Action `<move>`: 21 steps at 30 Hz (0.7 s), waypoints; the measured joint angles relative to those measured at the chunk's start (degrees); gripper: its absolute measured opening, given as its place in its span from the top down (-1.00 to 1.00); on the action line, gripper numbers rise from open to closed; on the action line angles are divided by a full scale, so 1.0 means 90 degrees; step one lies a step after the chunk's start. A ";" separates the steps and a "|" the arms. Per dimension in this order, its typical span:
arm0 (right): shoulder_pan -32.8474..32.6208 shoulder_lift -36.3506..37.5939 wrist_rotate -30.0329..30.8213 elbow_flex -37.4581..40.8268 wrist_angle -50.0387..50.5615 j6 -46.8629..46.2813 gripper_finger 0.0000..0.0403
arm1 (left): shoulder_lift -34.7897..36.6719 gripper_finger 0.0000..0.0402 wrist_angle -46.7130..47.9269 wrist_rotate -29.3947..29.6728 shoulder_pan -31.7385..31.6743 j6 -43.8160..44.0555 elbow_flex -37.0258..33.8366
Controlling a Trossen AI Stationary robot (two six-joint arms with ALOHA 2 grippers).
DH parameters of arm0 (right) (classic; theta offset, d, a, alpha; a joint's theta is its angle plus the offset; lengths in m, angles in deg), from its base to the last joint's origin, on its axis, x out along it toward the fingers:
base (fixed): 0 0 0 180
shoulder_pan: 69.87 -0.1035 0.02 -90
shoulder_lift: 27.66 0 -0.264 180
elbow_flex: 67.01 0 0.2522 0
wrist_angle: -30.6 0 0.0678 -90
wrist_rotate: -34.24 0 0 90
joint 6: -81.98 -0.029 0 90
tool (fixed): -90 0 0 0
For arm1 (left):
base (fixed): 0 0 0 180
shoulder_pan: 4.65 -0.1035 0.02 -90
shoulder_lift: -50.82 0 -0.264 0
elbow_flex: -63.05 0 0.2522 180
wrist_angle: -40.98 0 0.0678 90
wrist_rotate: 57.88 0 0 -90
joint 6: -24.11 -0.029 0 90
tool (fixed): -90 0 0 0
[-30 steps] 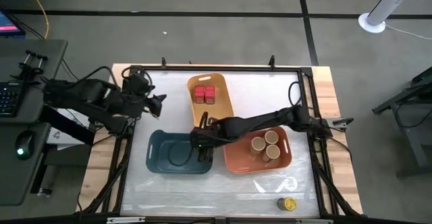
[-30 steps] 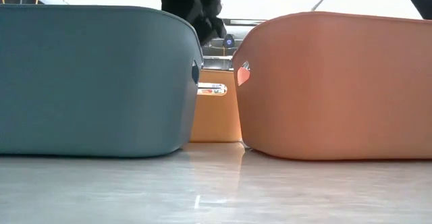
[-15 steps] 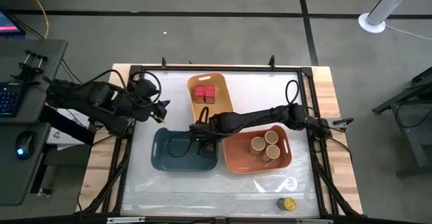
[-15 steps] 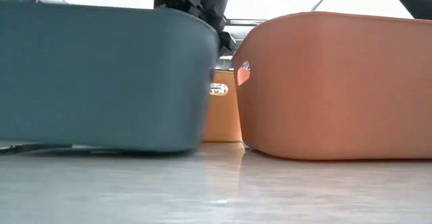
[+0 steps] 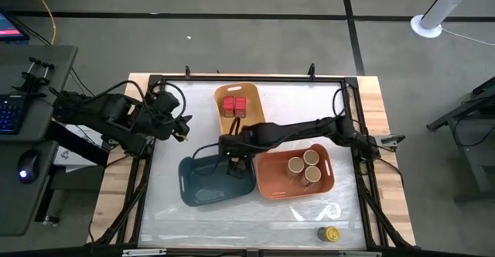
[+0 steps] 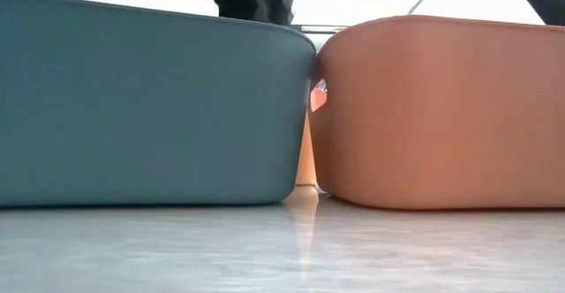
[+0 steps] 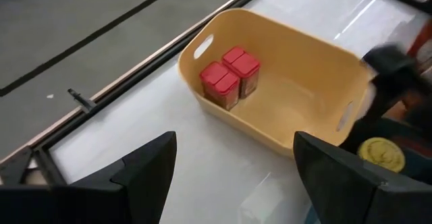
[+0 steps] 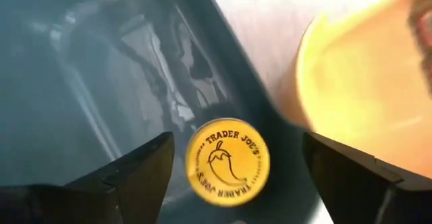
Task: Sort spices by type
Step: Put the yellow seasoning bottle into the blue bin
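Observation:
My right gripper reaches down into the teal bin, open. Its fingers stand apart on either side of a yellow-lidded spice jar without touching it. The jar stands lid up on the bin's floor, close to the wall nearest the yellow bin, and its lid also shows in the left wrist view. My left gripper hangs open and empty above the table's left side. Two red tins stand in the yellow bin. Three tan-lidded jars stand in the orange bin. Another yellow-lidded jar stands on the table near the front right.
The teal bin sits skewed, with its right wall against the orange bin. A black frame rims the table. There is bare tabletop in front of the bins and on the left.
The teal bin has slid toward the table's right edge and turned a little, closing the gap to the orange bin. My right gripper has shifted slightly toward the back, staying inside the bin. My left gripper has rolled slightly in place.

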 joint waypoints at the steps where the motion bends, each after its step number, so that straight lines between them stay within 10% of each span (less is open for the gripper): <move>1: 0.0000 0.0093 0.0005 0.0000 -0.0013 0.0123 -0.60 | 0.0000 -0.41 0.0071 0.0000 0.0000 0.0030 0.0000; 12: -0.0644 0.1017 0.0055 0.0000 0.1543 0.0673 -0.60 | 0.0003 -0.41 0.0324 -0.0012 0.0117 0.0065 0.0000; 21: -0.2321 0.1750 -0.0513 0.1148 0.2884 -0.2482 -0.60 | 0.0002 -0.41 0.0272 -0.0005 0.0340 0.0058 0.0000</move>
